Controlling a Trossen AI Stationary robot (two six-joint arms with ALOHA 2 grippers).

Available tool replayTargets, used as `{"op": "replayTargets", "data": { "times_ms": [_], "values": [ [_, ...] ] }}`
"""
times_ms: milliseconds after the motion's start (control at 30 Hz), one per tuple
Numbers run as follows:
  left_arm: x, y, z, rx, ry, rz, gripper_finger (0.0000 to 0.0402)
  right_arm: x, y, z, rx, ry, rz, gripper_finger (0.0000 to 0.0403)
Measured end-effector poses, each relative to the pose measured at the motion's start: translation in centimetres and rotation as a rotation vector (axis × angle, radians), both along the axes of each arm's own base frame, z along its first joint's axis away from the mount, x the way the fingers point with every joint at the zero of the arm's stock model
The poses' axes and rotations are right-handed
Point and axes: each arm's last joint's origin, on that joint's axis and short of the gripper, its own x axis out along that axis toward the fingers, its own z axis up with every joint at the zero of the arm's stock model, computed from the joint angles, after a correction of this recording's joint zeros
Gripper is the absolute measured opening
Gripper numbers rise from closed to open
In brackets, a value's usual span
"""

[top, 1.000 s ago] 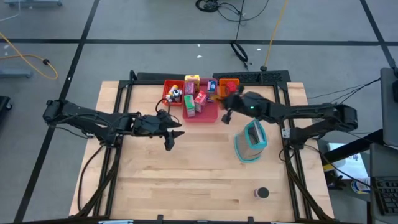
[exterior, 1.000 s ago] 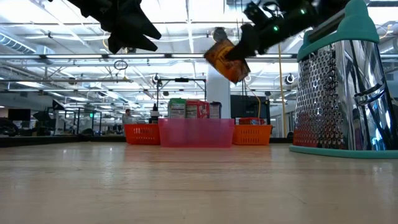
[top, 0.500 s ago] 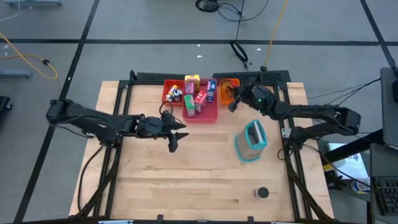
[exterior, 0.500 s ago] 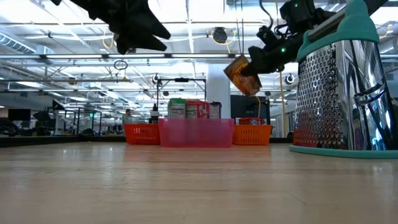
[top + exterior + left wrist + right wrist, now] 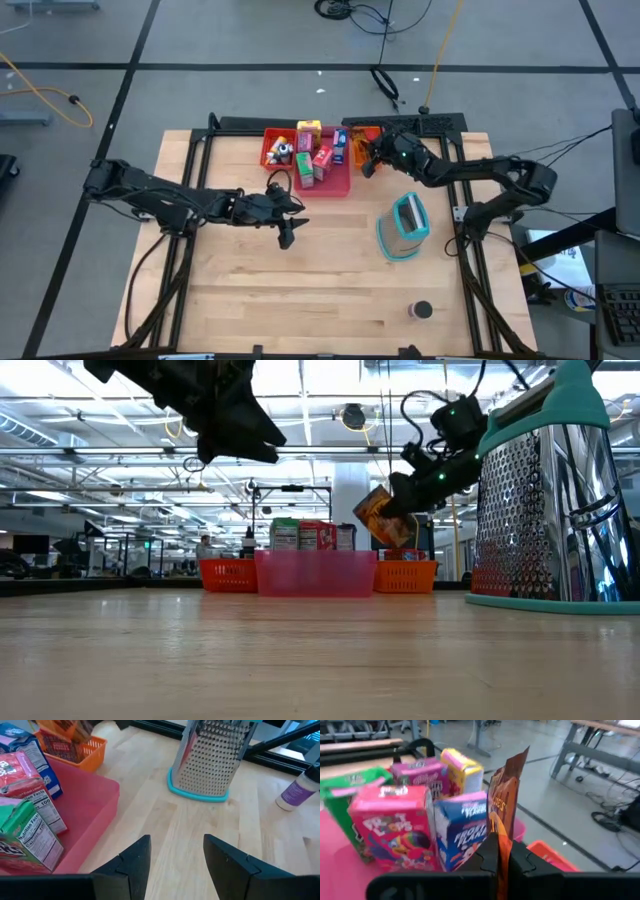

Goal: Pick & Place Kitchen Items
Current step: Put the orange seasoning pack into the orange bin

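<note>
Holding a brown-orange packet (image 5: 506,800) clamped edge-on between its fingers, the right gripper (image 5: 368,160) hangs above the orange tray (image 5: 372,135) at the far side of the table (image 5: 320,290). In the low view the packet (image 5: 384,520) is tilted and sits just above that tray's rim (image 5: 405,575), not resting in it.

The left gripper (image 5: 288,232) hovers over bare wood just in front of the pink tray (image 5: 335,185). Its fingers (image 5: 132,865) stand apart with nothing between them.

The pink tray carries the upright food boxes: a pink box (image 5: 395,827), a blue box (image 5: 462,830), a green box (image 5: 340,790), a purple box (image 5: 417,775) and a yellow box (image 5: 465,770), packed closely side by side. The red tray (image 5: 277,148), just left of the pink one, holds small items that are too small to identify.

The teal-and-white grater (image 5: 403,227) stands upright on the right half of the table, well apart from both grippers. A dark round cap near the front edge tops a small bottle with a purple label (image 5: 295,795) that stands on the wood near the grater in the left wrist view.
</note>
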Motion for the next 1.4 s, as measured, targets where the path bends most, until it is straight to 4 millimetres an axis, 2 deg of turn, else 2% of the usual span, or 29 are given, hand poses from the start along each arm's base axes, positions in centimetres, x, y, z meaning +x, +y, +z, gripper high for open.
{"op": "replayTargets", "data": {
  "times_ms": [233,667,1033,1400],
  "values": [
    [0.1,0.0,-0.1,-0.002,0.002,0.002,0.0184,0.1,-1.2,-1.6,0.025,0.016,-0.005,0.0],
    [0.2,0.0,0.1,0.006,-0.022,-0.004,0.0184,-0.6,-2.1,-1.9,-0.029,0.089,-0.12,0.0],
    [0.3,0.0,0.2,0.006,-0.038,-0.005,0.0184,-0.3,-1.9,-1.9,-0.025,0.078,-0.091,0.0],
    [0.3,0.0,0.2,0.005,-0.039,-0.005,0.0184,0.5,-2.7,-4.0,-0.066,0.069,-0.134,0.0]
  ]
}}
